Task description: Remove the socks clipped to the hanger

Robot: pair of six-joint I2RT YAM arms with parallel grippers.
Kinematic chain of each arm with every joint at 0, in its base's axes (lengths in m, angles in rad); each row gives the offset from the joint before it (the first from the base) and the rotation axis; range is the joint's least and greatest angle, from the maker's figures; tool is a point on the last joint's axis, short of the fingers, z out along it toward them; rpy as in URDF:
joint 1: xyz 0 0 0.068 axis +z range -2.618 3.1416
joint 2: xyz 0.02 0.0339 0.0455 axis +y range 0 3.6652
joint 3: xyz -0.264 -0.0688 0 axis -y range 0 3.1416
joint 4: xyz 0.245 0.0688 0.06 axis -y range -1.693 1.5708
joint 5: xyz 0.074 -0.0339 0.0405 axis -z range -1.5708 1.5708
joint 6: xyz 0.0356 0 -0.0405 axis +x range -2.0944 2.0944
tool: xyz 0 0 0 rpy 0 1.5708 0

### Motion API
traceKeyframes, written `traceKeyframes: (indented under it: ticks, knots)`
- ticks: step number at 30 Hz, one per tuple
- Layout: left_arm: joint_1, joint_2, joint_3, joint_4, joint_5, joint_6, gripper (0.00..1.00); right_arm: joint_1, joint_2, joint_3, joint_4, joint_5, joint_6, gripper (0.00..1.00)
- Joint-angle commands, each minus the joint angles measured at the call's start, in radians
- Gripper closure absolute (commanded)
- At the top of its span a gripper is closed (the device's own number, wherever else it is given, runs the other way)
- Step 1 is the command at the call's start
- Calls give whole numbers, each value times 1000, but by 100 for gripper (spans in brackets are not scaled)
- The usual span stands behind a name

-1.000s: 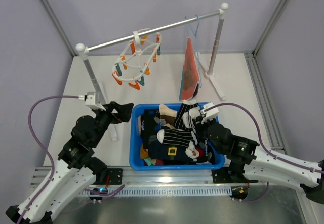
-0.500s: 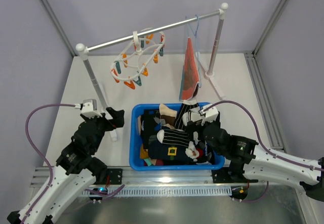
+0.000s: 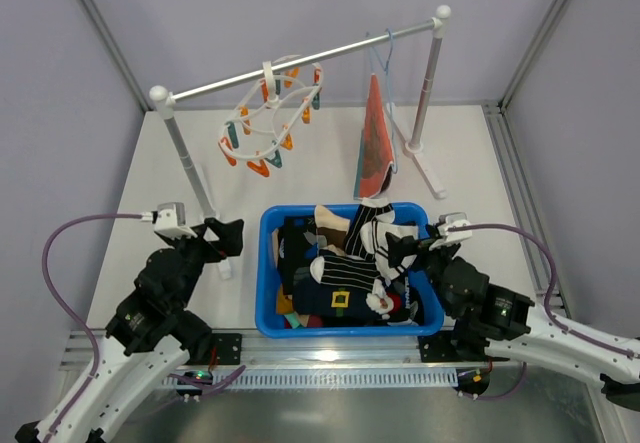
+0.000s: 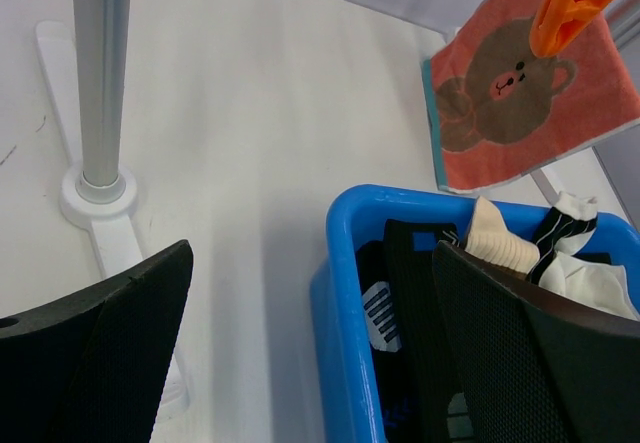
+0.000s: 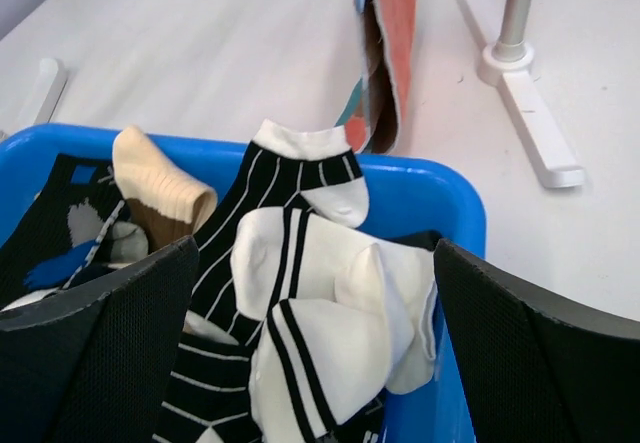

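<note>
The white ring hanger (image 3: 270, 123) with orange and teal pegs hangs from the rack rail at the back left; I see no sock on its pegs. Several socks (image 3: 345, 273) lie heaped in the blue basket (image 3: 264, 293), among them white ones with black stripes (image 5: 320, 333). My left gripper (image 3: 225, 235) stands open, raised beside the basket's left wall (image 4: 345, 293), with nothing between its fingers (image 4: 110, 343). My right gripper (image 3: 405, 253) is open over the basket's right part, just above the white socks, holding nothing (image 5: 320, 363).
An orange bear-print cloth (image 3: 373, 148) hangs from a thin blue wire hanger to the right of the ring hanger. The rack's left post (image 4: 100, 63) and foot stand close to my left gripper. The right post's foot (image 5: 520, 113) lies beyond the basket.
My right gripper has opened and drawn back to the right across the basket. My left arm has pulled back toward the near left. The ring hanger has swung slightly.
</note>
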Motion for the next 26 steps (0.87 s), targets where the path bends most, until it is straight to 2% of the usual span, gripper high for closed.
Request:
traceKeyframes:
  ticks: [1, 5, 13, 26]
  knots:
    - [-3, -15, -9, 29, -19, 20, 0, -1, -82, -76, 212, 108, -103, 0]
    - [-3, -16, -11, 29, -23, 20, 0, -24, -111, -97, 277, 90, -153, 0]
    - [-6, 4, -12, 31, -14, 17, 0, -85, 13, -64, 276, 67, -134, 0]
    - [-9, 5, -3, 21, -20, 18, 0, -139, -33, -77, 254, -1, -114, 0]
